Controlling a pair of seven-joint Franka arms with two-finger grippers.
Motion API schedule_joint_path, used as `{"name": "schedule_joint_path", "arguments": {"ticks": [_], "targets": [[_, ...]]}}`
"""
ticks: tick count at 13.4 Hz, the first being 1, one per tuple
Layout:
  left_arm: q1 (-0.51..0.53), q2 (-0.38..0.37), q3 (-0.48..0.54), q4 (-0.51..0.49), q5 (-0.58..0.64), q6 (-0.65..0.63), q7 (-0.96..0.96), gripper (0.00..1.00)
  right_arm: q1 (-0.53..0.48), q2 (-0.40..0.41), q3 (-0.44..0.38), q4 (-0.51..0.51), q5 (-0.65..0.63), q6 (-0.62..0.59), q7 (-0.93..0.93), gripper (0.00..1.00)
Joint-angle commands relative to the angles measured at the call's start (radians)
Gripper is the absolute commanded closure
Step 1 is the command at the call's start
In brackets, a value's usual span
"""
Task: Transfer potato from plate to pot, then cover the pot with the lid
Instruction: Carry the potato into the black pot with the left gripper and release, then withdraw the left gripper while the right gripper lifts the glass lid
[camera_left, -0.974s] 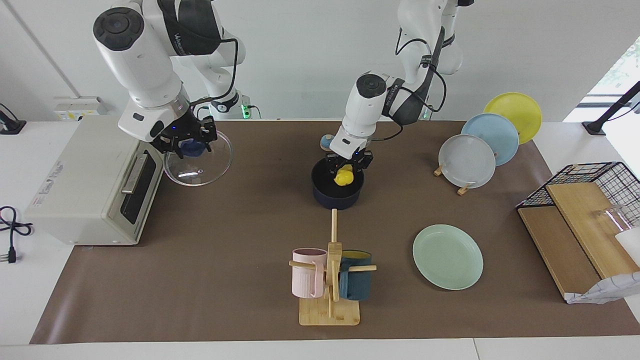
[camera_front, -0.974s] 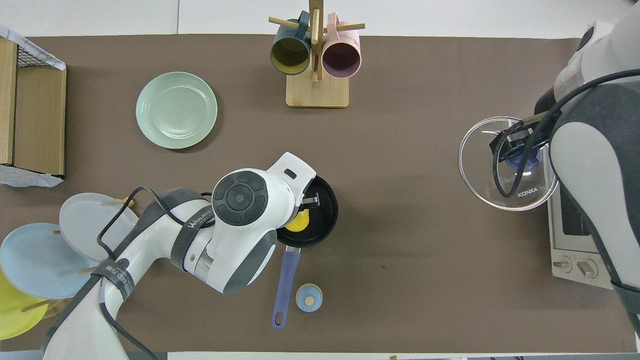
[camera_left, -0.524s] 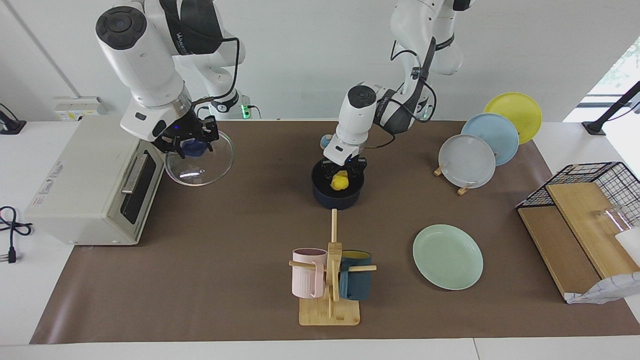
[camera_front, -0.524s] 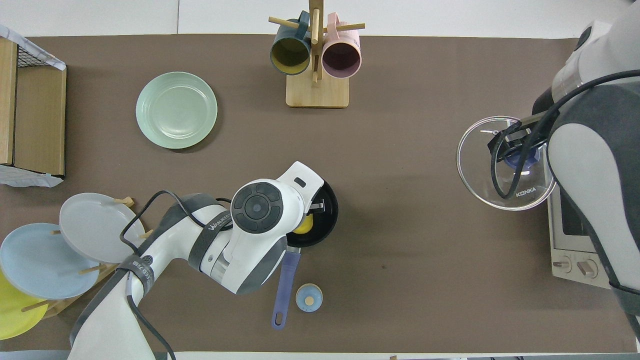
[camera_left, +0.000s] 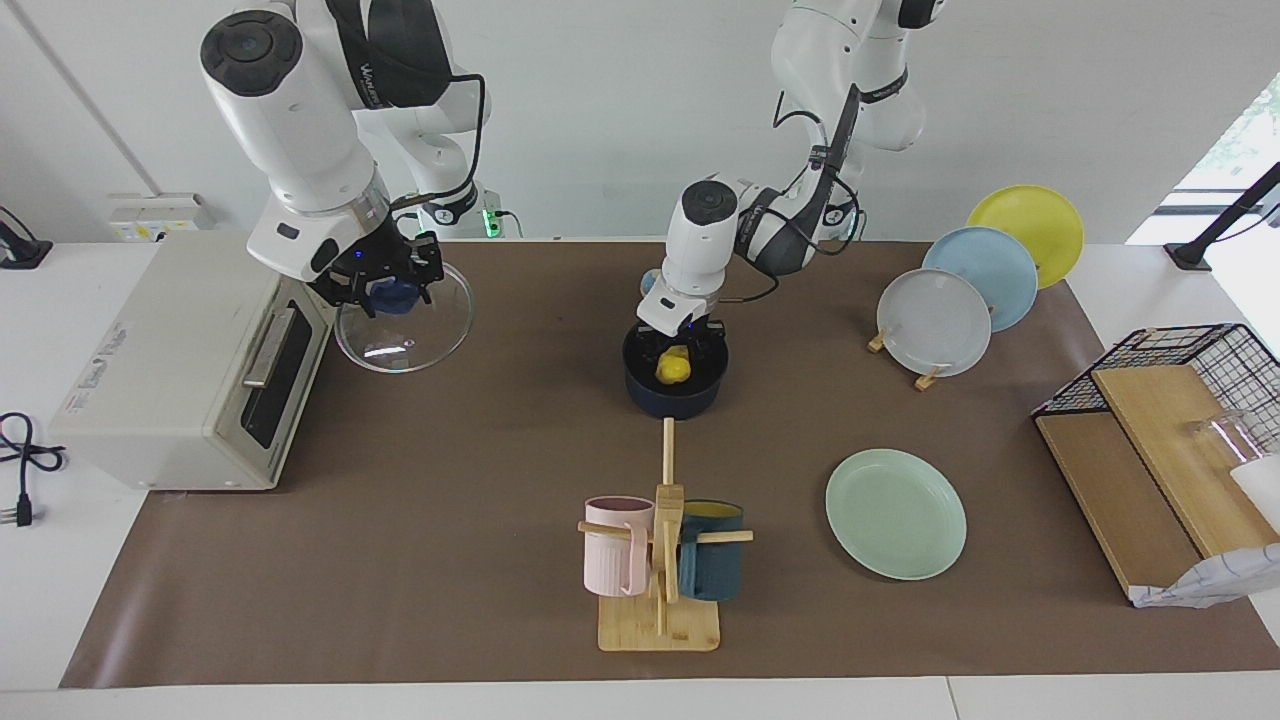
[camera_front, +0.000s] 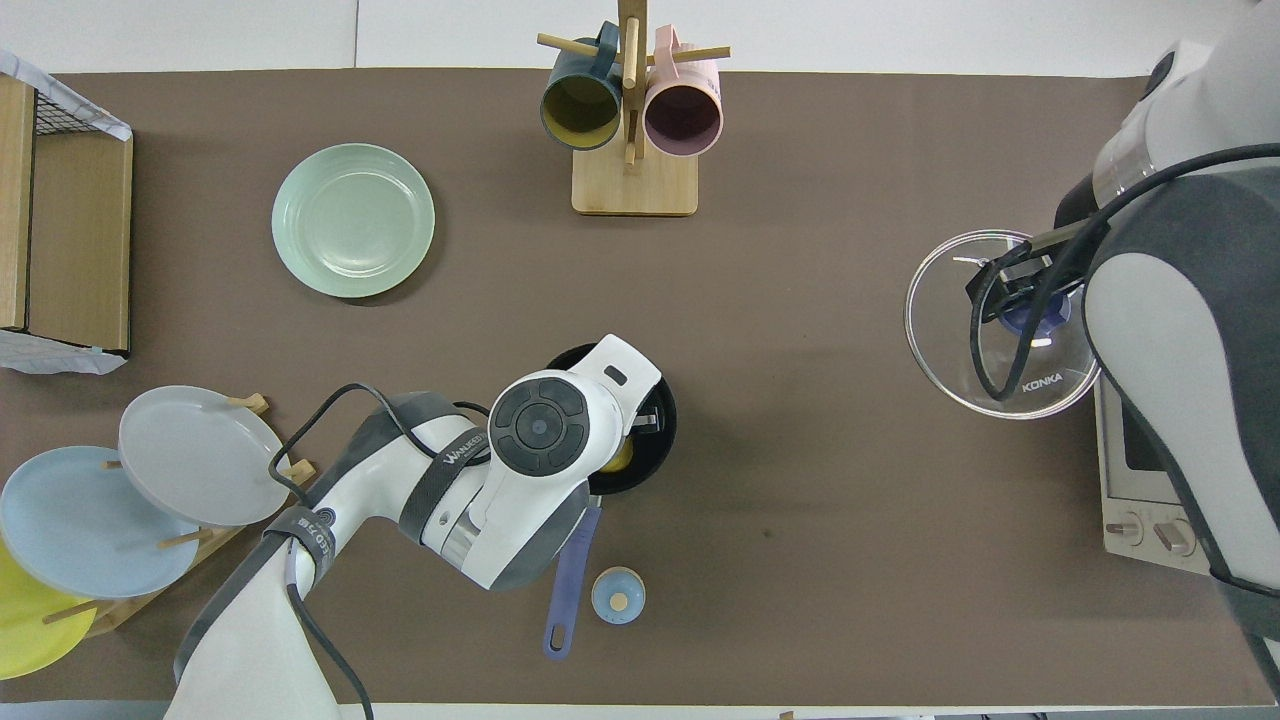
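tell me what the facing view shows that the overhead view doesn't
Only the facing view shows the left gripper shut on the potato, low inside the pot, and the front of the toaster oven. Only the overhead view shows the pot's long handle, running toward the robots beside the small bell. Both show the empty mint plate, the mug rack, and the right gripper shut on the lid, raised beside the oven.

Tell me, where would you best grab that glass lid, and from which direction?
By the blue knob at the centre of the lid, coming from above. The glass dome is wide, smooth and thin-rimmed, so two fingers get little purchase there, while the knob stands up as a small graspable stub. The right end effector holds it exactly so, in the air beside the toaster oven.
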Motion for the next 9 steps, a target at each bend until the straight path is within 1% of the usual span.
{"name": "schedule_joint_path", "arguments": {"ticks": [1, 2, 3, 4, 6, 8, 9], "targets": [[-0.026, -0.010, 0.018, -0.018, 0.026, 0.021, 0.010, 1.00, -0.010, 0.000, 0.013, 0.013, 0.011, 0.007, 0.018, 1.00], [-0.026, -0.010, 0.018, -0.017, 0.026, 0.018, 0.018, 0.63, -0.010, 0.000, 0.016, 0.013, 0.013, 0.007, 0.018, 1.00], [-0.026, -0.011, 0.018, -0.014, 0.026, 0.010, 0.020, 0.01, -0.010, 0.000, 0.022, 0.013, 0.013, 0.010, 0.021, 1.00], [-0.024, -0.022, 0.020, -0.009, 0.026, 0.000, 0.021, 0.00, -0.010, 0.000, 0.024, 0.013, 0.013, 0.011, 0.021, 1.00], [-0.005, -0.054, 0.023, 0.035, 0.026, -0.084, 0.039, 0.00, -0.010, 0.000, 0.027, 0.013, 0.013, 0.011, 0.030, 1.00], [0.069, -0.086, 0.021, 0.126, 0.026, -0.231, 0.088, 0.00, -0.010, 0.000, 0.028, 0.013, 0.013, 0.013, 0.038, 1.00], [0.119, -0.103, 0.023, 0.191, 0.020, -0.332, 0.137, 0.00, -0.010, 0.000, 0.033, 0.013, 0.014, 0.013, 0.042, 1.00]]}}
